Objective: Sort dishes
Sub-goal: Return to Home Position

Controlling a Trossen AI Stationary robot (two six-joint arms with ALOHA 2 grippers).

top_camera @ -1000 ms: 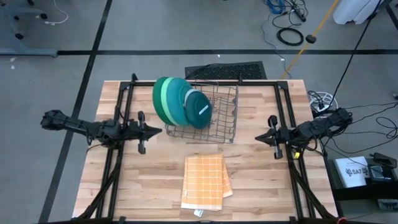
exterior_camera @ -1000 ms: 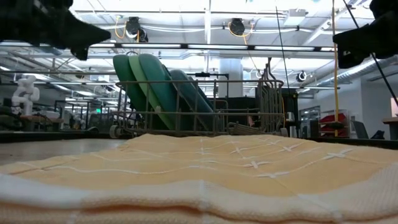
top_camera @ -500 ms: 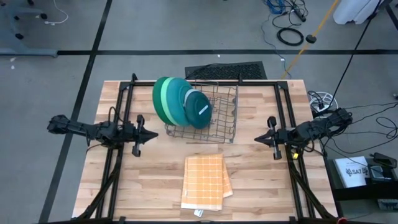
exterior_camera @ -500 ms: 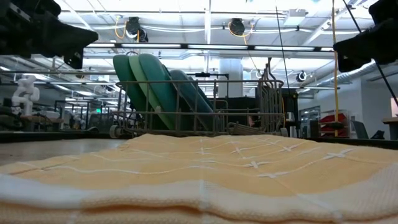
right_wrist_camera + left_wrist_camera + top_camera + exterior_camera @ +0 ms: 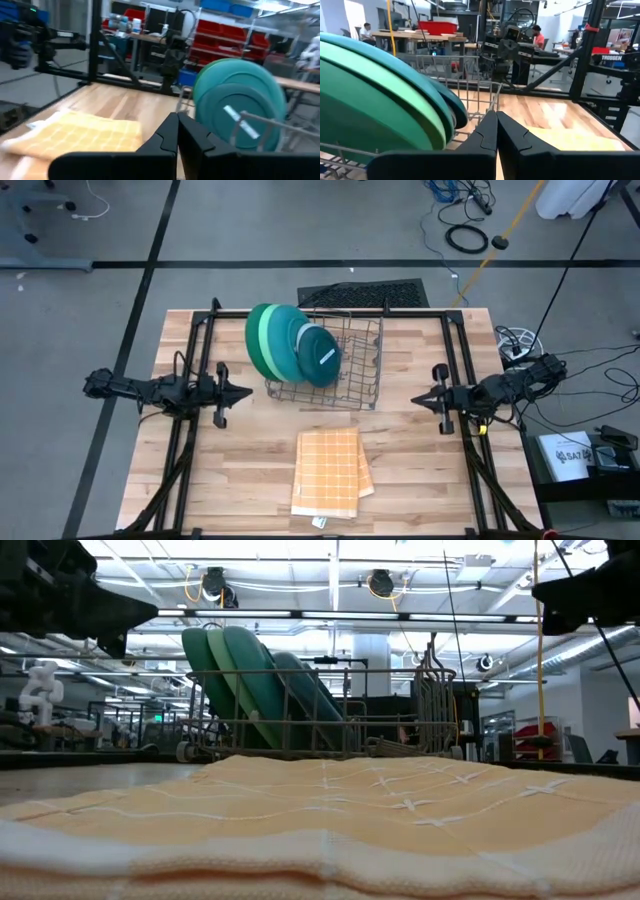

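Green and teal dishes [image 5: 285, 345] stand on edge in the wire rack [image 5: 362, 375], just ahead of your left hand [image 5: 243, 391]; your right hand [image 5: 417, 401] is farther off. Both hands are pressed together, empty.

Both arms lie stretched out level, each reaching inward from its own side, with their tips facing one another and well apart. The left pincer [image 5: 246, 392] has its two fingers [image 5: 487, 134] pressed together and holds nothing. The right pincer [image 5: 415, 402] is likewise closed, its fingers [image 5: 169, 131] touching along their length, empty.
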